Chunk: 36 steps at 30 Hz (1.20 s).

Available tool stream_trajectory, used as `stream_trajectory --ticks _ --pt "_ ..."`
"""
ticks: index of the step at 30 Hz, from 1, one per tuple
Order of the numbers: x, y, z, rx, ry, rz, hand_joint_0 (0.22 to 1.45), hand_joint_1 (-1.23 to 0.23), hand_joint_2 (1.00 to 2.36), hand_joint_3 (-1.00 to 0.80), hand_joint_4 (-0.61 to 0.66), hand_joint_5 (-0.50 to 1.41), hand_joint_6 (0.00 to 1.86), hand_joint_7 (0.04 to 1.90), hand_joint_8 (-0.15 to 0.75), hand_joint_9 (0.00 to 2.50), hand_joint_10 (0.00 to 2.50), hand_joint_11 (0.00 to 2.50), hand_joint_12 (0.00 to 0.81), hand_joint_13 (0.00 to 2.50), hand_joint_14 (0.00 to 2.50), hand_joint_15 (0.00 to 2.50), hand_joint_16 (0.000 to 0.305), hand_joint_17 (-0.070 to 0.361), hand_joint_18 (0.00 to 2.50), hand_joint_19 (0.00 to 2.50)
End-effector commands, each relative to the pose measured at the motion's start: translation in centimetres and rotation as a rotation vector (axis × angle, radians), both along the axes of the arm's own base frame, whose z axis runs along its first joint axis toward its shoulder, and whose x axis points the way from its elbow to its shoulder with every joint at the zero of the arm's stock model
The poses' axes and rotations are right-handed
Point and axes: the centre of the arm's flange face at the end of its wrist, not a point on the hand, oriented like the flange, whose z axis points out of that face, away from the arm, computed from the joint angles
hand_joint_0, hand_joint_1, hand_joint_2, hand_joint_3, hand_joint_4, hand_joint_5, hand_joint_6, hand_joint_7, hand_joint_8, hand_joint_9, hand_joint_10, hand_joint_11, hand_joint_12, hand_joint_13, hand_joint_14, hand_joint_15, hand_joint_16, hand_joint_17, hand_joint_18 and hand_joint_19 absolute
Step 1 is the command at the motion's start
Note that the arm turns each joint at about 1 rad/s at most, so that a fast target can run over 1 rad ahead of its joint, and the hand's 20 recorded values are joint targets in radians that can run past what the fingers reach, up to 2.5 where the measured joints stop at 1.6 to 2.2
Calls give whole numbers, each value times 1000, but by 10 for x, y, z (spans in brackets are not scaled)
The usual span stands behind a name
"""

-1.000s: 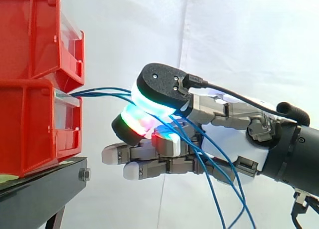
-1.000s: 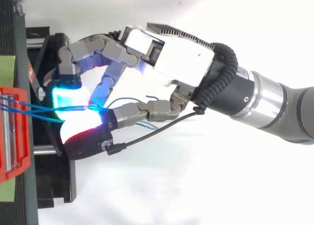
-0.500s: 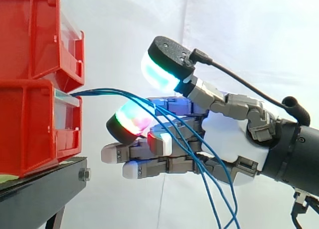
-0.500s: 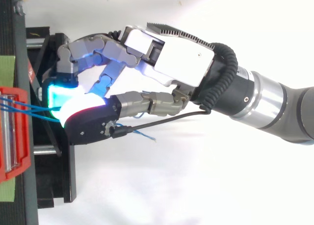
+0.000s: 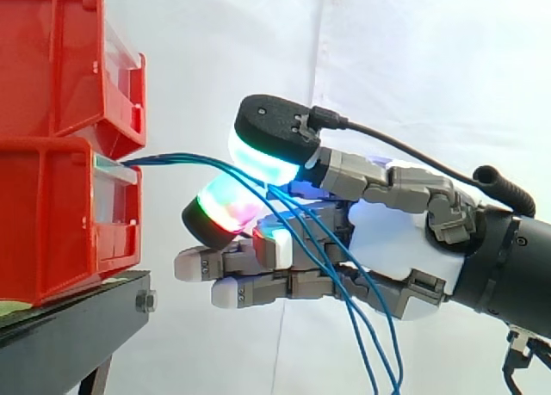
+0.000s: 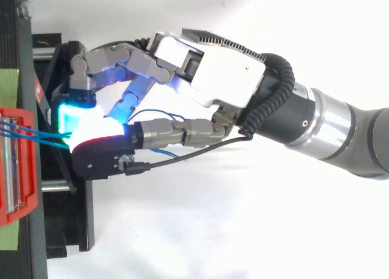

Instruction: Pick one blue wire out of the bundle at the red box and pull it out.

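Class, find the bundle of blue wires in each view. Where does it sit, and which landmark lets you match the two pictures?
Side view: the blue wires leave the front of the lower red bin left of centre, pass between the glowing pads of the hand, then droop to the bottom edge.
Top view: the blue wires run from the left edge, mid-height, rightwards into the glowing pads.
Shared landmark: the red bin, at the left edge in both.

A white curtain (image 5: 413, 68) hangs behind, evenly lit, with a vertical fold (image 5: 318, 59) near 12 o'clock in the side view. A black stand (image 5: 60, 335) sits at 8 o'clock, with a bolt (image 5: 145, 302) on its end. From above, the stand runs along 9 o'clock and bears green tape (image 6: 8, 84), over a bright white surface (image 6: 243, 230).
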Motion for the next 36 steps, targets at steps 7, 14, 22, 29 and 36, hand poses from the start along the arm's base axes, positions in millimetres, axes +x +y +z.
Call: stream_trajectory --ticks 7,14,22,29,36 --pt "0 0 0 0 0 0 584 -774 1015 -228 215 -56 672 1290 260 1293 25 887 367 596 12 311 49 109 584 400" --pt "0 0 1 -1 -1 -2 583 -827 1014 -262 196 -88 737 1223 254 1244 26 912 355 552 12 306 46 104 538 412" --pt "0 0 0 3 0 -2 576 -740 1015 -260 223 -104 790 1158 252 1253 25 938 359 555 12 312 47 105 536 419" --pt "0 1 0 5 -1 -3 586 -530 1014 -280 212 -90 797 1144 257 1320 21 917 367 575 13 308 49 110 553 439" --pt "0 3 0 19 -2 5 546 -539 1010 -360 213 -90 789 1184 259 1324 24 933 367 569 12 321 48 108 541 448"
